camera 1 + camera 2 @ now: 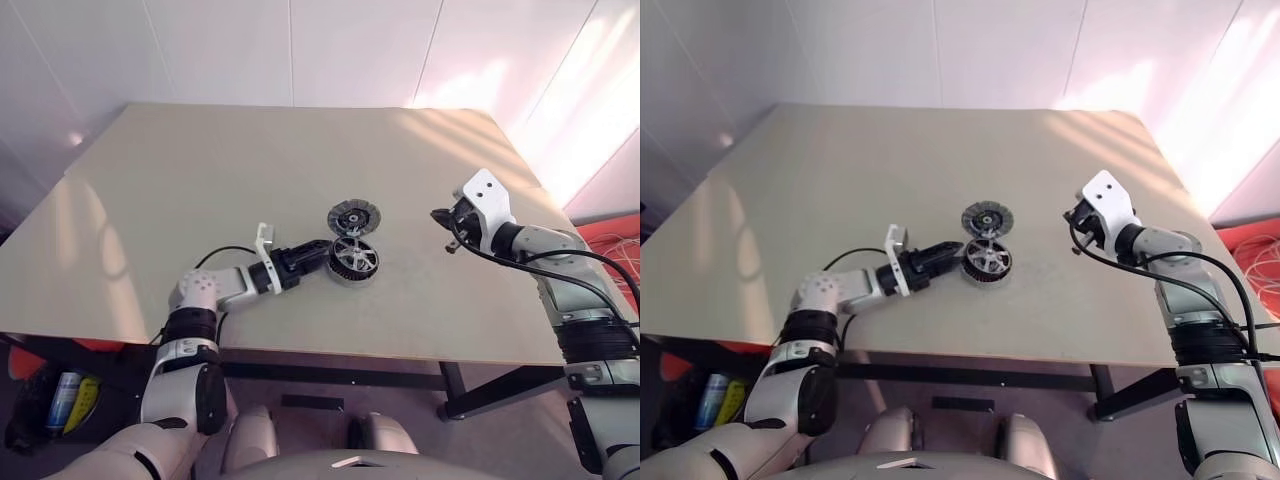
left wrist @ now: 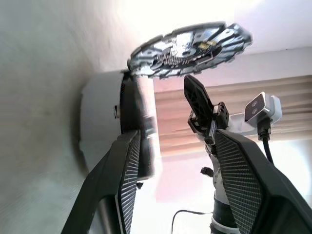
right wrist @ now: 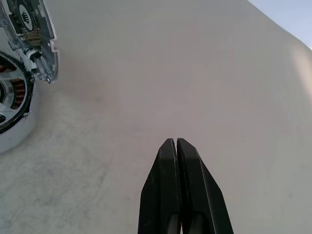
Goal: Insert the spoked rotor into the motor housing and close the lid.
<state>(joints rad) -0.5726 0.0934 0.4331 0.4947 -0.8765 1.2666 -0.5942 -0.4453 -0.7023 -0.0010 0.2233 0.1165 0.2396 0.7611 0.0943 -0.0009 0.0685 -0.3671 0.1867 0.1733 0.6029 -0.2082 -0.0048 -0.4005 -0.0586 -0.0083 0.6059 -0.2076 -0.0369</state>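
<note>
The motor housing point(image 1: 354, 260) is seen near the middle of the table point(image 1: 200, 200), with the spoked rotor point(image 1: 355, 256) seated inside it, silver spokes showing within the dark rim. The lid point(image 1: 354, 217) is found just beyond the housing, on the far side, lying open and joined to it at the edge; its ribbed rim and small dark hub can be made out.

The left gripper point(image 1: 318, 257) is stretched low over the table from the left, and its tips are placed right at the housing's left side. In the left wrist view the jaws are shown parted, with the housing's pale side wall point(image 2: 105, 126) beside one ridged finger point(image 2: 129, 175) and the lid's toothed underside point(image 2: 190, 48) raised above; nothing is clamped between them. Whether the finger actually touches the wall cannot be told.

The right gripper point(image 1: 451, 240) is held above the table well to the right of the housing, pointed toward it. In the right wrist view its jaws are pressed together and nothing is held; the housing point(image 3: 12, 107) and the lid point(image 3: 34, 34) are caught at the edge there.
</note>
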